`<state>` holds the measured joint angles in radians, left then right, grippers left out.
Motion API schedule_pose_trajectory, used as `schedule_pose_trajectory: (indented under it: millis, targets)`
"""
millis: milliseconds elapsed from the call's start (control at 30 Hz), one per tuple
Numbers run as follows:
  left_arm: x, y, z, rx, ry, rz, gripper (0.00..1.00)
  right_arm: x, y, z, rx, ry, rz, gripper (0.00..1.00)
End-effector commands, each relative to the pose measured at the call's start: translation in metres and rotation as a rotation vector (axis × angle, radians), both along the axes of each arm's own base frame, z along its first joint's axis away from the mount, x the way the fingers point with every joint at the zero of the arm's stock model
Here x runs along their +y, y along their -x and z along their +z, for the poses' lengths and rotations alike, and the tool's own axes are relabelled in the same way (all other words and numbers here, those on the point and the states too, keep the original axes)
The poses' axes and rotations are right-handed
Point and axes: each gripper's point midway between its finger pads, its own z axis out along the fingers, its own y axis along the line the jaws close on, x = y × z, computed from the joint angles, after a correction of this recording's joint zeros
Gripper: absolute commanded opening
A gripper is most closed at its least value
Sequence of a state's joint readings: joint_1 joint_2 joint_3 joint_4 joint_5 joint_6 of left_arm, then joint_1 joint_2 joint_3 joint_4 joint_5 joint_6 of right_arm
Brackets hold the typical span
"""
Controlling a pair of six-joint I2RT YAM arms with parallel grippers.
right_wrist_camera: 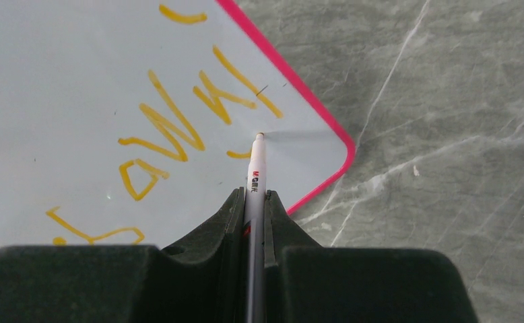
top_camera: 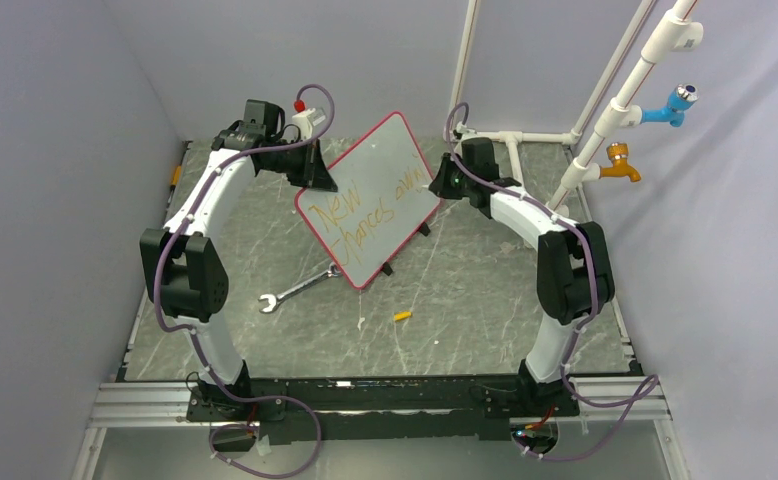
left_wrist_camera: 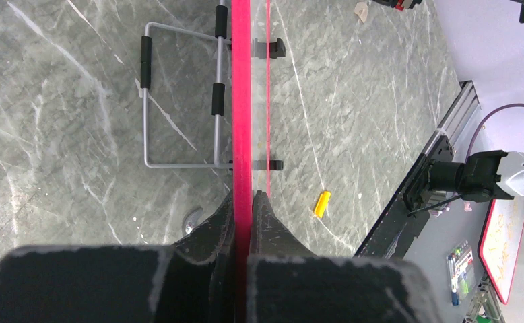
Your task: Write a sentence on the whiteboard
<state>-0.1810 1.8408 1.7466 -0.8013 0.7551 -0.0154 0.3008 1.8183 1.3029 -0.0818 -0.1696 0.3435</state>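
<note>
The whiteboard (top_camera: 375,200) stands tilted just above the middle of the top view, turned so that its corners point like a diamond. It is propped on a grey wire stand (left_wrist_camera: 178,101) on the marbled grey tabletop (top_camera: 465,300). The sentence (top_camera: 360,215) runs across it in orange handwriting that slants up toward the right and reads roughly "New chances away".

The left arm rises from its base at the lower left and bends at a dark elbow on the left side. Its white forearm arches up and to the right, to the board's upper left edge. There the left fingers (top_camera: 317,178) are closed tight on the red frame. In the left wrist view the frame shows edge-on as a red strip running down the middle of the frame into the pinched fingers (left_wrist_camera: 258,210).

The right arm mirrors it: base at the lower right, elbow at the right, forearm reaching up and left to the board's right corner. The right fingers (top_camera: 443,183) are closed around a slim white marker (right_wrist_camera: 256,168), which sticks out straight ahead of them in the right wrist view (right_wrist_camera: 236,208). Its tip sits at the white surface near the rounded corner, beside a short orange stroke.

A wrench (top_camera: 300,290) lies on the tabletop below the board's lower left edge. A small orange piece (top_camera: 402,316) lies well apart, lower centre.
</note>
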Motion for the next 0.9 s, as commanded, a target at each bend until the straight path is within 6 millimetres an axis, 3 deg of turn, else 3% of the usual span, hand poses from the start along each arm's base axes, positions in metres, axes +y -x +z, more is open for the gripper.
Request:
schedule_pose_trajectory:
  millis: [0,500,867]
  targets:
    - [0.005,0.004,-0.020,-0.043,-0.115,-0.044,0.00,0.006,-0.024,0.021,-0.079,-0.015,-0.006,0.00]
    - [0.006,0.004,-0.018,-0.049,-0.118,-0.041,0.00,0.000,-0.002,0.037,-0.088,-0.029,-0.003,0.00]
    - [0.006,0.005,-0.018,-0.050,-0.118,-0.041,0.00,0.009,-0.010,0.039,-0.089,-0.055,0.017,0.00]
